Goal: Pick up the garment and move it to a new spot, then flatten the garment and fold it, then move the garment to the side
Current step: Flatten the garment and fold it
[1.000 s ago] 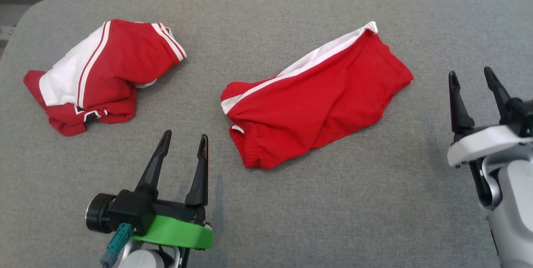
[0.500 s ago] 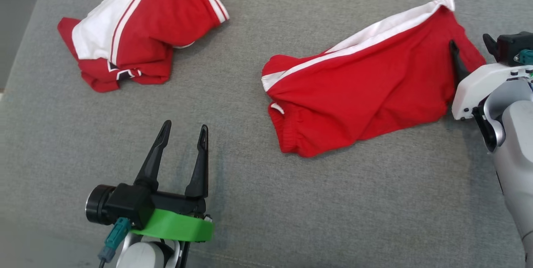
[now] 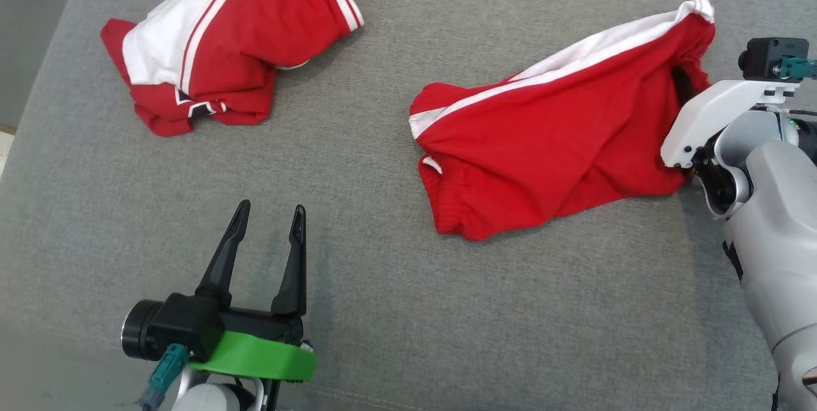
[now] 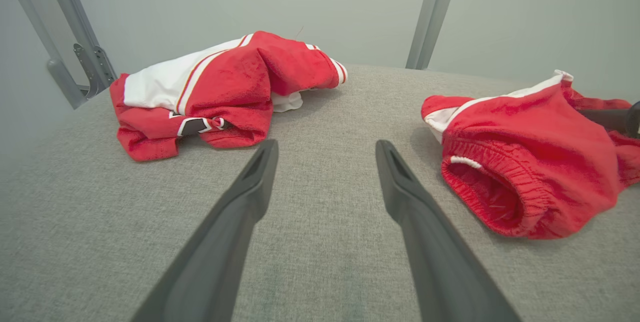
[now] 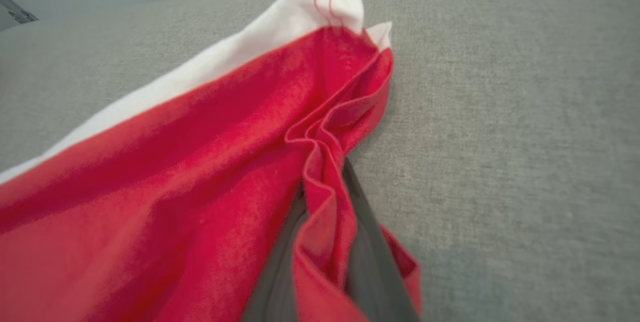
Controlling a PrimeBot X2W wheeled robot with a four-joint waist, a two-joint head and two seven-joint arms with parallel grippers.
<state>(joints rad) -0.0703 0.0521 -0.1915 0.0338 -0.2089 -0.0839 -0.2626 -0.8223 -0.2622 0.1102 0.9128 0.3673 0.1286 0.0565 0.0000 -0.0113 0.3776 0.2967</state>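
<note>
Jaws on right gripper [image 3: 683, 82] pinched shut on a bunched fold at the right end of the red shorts [image 3: 549, 136]. Right wrist view: red cloth squeezed between both fingers [image 5: 367, 257]. Shorts lie crumpled on the grey worktop [image 3: 447, 309], right of centre, with the white side stripe along the far edge and the elastic waistband end nearest the left gripper [image 3: 270, 207]. Left jaws wide apart, holding nothing, over bare worktop at the front. Red-and-white garment [image 3: 236, 34] at far left, well apart from the shorts.

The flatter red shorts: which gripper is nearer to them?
Right. The right gripper is shut on the shorts at the hem; the left gripper stands open, apart, off their waistband end.
</note>
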